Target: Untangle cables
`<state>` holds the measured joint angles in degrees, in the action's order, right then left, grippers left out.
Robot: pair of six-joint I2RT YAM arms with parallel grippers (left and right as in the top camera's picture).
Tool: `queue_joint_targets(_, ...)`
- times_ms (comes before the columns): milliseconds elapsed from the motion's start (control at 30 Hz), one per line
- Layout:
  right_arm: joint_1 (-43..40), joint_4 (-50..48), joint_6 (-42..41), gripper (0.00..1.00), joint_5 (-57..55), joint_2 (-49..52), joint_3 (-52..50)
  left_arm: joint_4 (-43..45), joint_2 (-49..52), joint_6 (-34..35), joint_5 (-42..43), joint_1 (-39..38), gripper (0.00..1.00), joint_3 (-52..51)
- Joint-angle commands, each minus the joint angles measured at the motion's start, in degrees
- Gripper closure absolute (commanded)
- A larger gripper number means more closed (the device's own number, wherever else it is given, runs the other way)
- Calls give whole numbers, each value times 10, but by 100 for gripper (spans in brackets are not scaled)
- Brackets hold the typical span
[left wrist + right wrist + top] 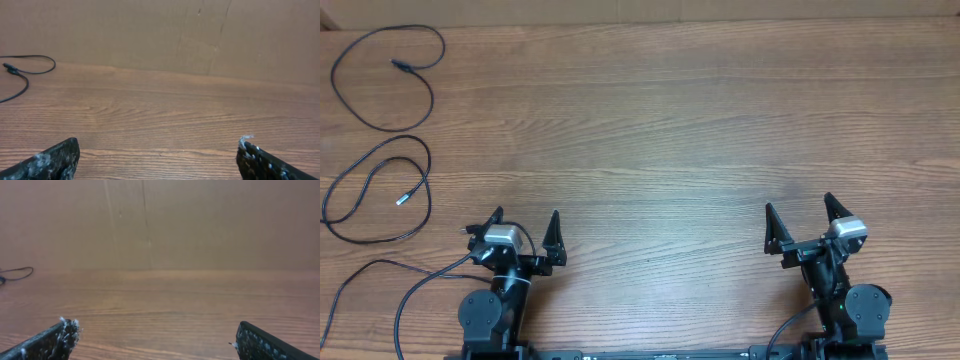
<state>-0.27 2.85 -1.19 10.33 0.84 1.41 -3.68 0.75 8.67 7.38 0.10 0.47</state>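
Observation:
Two thin black cables lie apart on the wooden table at the far left of the overhead view. The upper cable (402, 67) forms a loose loop with its plug end inside. The lower cable (404, 198) forms another loop with a silver-tipped plug. They do not cross. My left gripper (525, 220) is open and empty at the near edge, right of the lower cable. Its wrist view shows open jaws (159, 147) and a cable plug (11, 68) far left. My right gripper (798, 208) is open and empty; its jaws (156, 330) frame bare wood, with a cable bit (17, 272) at the far left.
A brown cardboard wall (200, 35) stands along the table's far edge. Black wiring (365, 268) curves from the left arm's base toward the left edge of the table.

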Motion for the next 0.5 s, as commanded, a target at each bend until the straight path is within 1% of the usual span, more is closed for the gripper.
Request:
queue_joint_targets(0, 3, 10, 15, 0, 5, -7, -10, -2, -5, 4, -3, 2, 1, -2)
queue_joint_targets(267, 21, 10, 32, 0, 5, -7, -10, -2, -5, 3, -3, 2, 1, -2)
queue_joint_targets(467, 4, 11, 24, 0, 3, -7, -10, -2, -5, 4, -3, 2, 0, -2)
